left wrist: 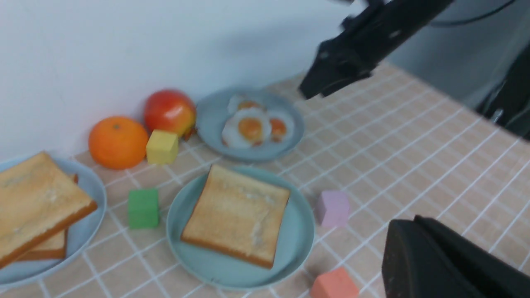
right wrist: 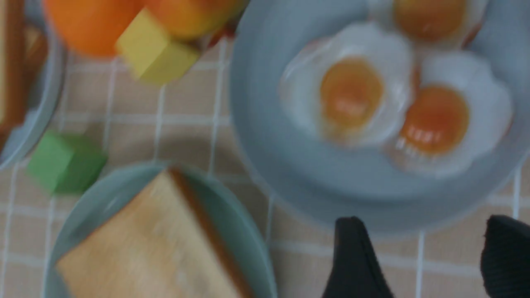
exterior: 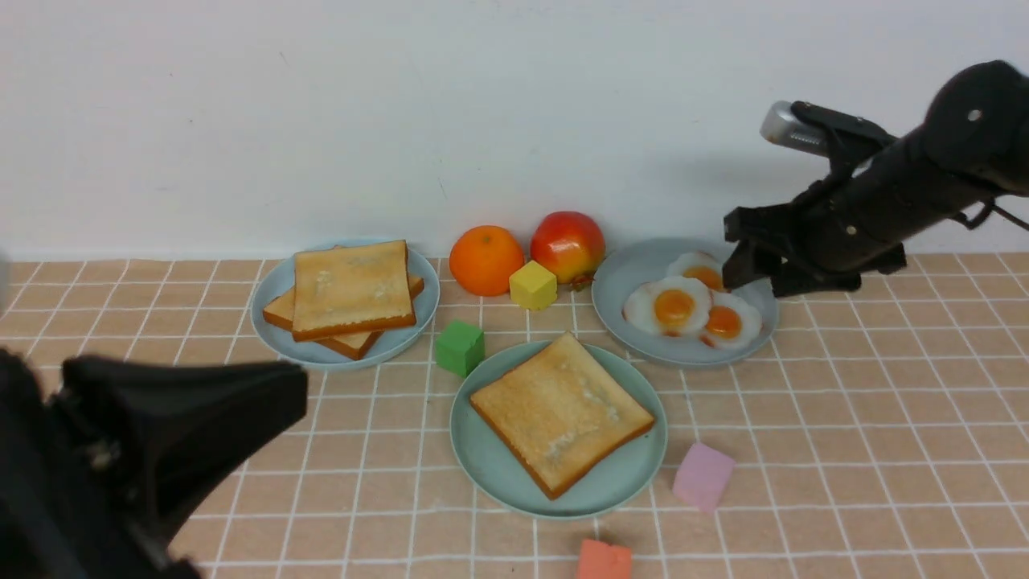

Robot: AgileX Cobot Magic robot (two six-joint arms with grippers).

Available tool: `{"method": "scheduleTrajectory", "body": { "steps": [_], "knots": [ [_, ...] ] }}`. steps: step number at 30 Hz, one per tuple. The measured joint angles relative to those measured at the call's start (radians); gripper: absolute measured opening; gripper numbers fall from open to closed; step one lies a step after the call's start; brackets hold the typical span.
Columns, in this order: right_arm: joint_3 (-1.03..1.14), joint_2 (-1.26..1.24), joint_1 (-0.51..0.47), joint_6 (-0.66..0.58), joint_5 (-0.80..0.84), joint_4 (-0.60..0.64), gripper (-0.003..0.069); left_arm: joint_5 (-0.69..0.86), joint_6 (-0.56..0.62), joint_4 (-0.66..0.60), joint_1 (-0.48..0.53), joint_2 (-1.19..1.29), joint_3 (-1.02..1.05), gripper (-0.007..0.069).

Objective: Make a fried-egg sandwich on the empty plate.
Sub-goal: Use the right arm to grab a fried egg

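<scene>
The mint-green plate sits at the table's middle front with one toast slice flat on it and nothing on top. Three fried eggs lie on the grey-blue plate at the back right. Two more toast slices are stacked on the pale blue plate at the back left. My right gripper hovers open and empty over the egg plate's right edge; its fingers frame the plate's near rim. My left gripper is shut and empty at the front left, apart from everything.
An orange, an apple and a yellow cube stand between the back plates. A green cube is left of the mint plate, a pink cube right of it, a red-orange cube in front. The wall is close behind.
</scene>
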Motion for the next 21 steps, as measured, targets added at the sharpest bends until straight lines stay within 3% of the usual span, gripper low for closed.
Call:
{"method": "scheduleTrajectory", "body": {
  "steps": [10, 21],
  "knots": [
    [-0.246, 0.259, -0.006, -0.081, -0.01, 0.076, 0.0421, -0.065, -0.001, 0.0, 0.0, -0.04, 0.052, -0.0013],
    [-0.323, 0.368, -0.013, -0.085, -0.036, 0.133, 0.0421, -0.057, -0.004, -0.008, 0.0, -0.04, 0.052, -0.0013]
  ]
}}
